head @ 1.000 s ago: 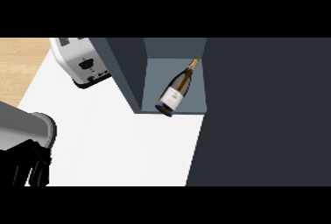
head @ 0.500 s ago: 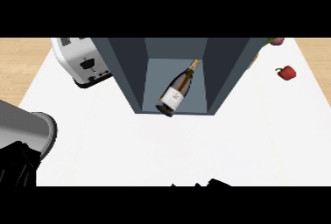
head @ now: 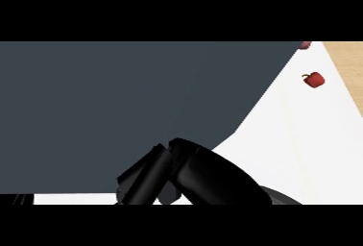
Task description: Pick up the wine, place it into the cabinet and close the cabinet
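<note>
A dark grey cabinet door [head: 127, 110] fills most of the head view, a flat slab spreading from the left edge across to a slanted right edge that runs down toward the middle of the frame. Beyond that slant lies the white bench [head: 297, 144], with a strip of wooden floor [head: 347, 62] at the upper right.

At the door's lower edge, a black robot hand [head: 166, 175] rises from the bottom of the view, its fingers [head: 142, 173] bent, pointing back down, and not curled round anything. It appears to be the right robot hand, judging by the arm entering right of centre. The door lies directly ahead of and above this hand, touching it or very nearly so. Pushing the panel shut looks like the step in hand.

The wine is not visible; it is presumably inside the cabinet, hidden behind the door, though that cannot be confirmed here. A dark scrap at the lower left corner may be the left robot hand, too little of it shows to say.

Well apart on the bench, a small red pepper [head: 313, 79] sits near the far right, with another red object [head: 305, 45] cut off at the top edge.
</note>
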You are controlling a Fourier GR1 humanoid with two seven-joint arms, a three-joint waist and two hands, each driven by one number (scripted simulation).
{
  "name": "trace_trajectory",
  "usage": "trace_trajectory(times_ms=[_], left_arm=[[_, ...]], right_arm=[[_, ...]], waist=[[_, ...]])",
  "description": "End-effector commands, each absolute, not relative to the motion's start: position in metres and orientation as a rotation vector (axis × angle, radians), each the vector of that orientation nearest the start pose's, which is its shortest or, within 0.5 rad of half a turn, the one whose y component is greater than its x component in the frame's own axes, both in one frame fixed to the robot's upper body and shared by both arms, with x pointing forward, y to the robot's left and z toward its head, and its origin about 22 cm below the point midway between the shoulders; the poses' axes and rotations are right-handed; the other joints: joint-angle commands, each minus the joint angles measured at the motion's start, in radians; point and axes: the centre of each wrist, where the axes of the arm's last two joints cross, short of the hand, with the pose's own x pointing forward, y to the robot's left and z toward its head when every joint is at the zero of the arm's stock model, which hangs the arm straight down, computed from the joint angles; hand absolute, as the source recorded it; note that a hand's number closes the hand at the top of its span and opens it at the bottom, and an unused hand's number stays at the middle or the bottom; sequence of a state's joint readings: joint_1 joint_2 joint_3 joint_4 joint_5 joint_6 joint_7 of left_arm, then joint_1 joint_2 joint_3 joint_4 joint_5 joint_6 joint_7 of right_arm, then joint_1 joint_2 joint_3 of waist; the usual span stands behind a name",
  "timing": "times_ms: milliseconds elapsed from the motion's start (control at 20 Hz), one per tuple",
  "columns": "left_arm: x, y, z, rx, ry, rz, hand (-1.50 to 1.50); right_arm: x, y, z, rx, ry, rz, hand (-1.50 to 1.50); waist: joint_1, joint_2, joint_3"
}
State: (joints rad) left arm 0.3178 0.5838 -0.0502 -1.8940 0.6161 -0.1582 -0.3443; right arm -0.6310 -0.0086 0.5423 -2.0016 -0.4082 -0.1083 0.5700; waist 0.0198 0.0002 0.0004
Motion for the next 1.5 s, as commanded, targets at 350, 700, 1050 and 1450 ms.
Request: trace_trajectory(times_ms=[350, 700, 1050, 1450], left_arm=[[0.175, 0.335, 0.063, -0.245, -1.866, -0.119, 1.50], [0.169, 0.335, 0.079, -0.250, -1.876, -0.114, 1.50], [0.170, 0.327, 0.081, -0.239, -1.875, -0.110, 1.50], [0.172, 0.331, 0.073, -0.269, -1.852, -0.128, 1.50]], right_arm=[[0.273, -0.032, 0.230, 0.873, -1.663, 0.524, 1.50], [0.321, -0.049, 0.202, 0.824, -1.606, 0.417, 1.50], [0.354, -0.047, 0.170, 0.761, -1.593, 0.392, 1.50], [0.388, -0.087, 0.172, 0.656, -1.649, 0.329, 1.50]], waist=[[-0.009, 0.000, -0.001], [-0.008, 0.001, 0.000], [-0.004, 0.003, 0.000], [0.009, 0.011, -0.001]])
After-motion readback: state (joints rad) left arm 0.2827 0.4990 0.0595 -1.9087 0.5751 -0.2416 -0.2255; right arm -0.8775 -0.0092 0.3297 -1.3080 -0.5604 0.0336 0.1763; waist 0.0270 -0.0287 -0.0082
